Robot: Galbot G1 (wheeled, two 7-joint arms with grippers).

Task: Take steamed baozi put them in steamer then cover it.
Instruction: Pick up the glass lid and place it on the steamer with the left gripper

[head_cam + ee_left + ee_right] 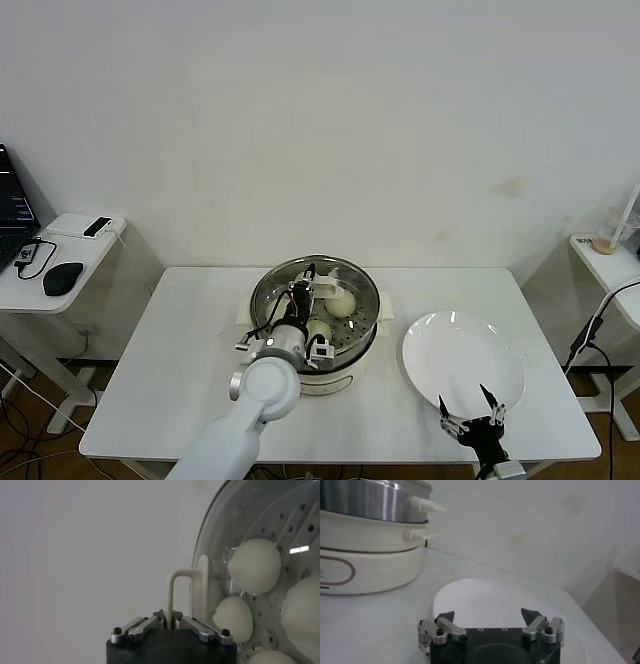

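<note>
Four steamed baozi (255, 565) sit in the steamer (315, 300); plate (462, 360) bare. My left claw (172, 625) pinches the glass lid's handle (181, 592), lid not seated. Right claw (491, 625) spread, idle over plate.

Head view high, angled down over the surface (180, 330); wrist views close and low, all sharing the steamer (315, 300).

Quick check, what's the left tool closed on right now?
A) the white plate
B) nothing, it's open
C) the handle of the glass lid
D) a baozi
C: in the left wrist view the left tool is pinched shut on the cream loop handle of the glass lid, with baozi visible through the glass over the steamer.
</note>
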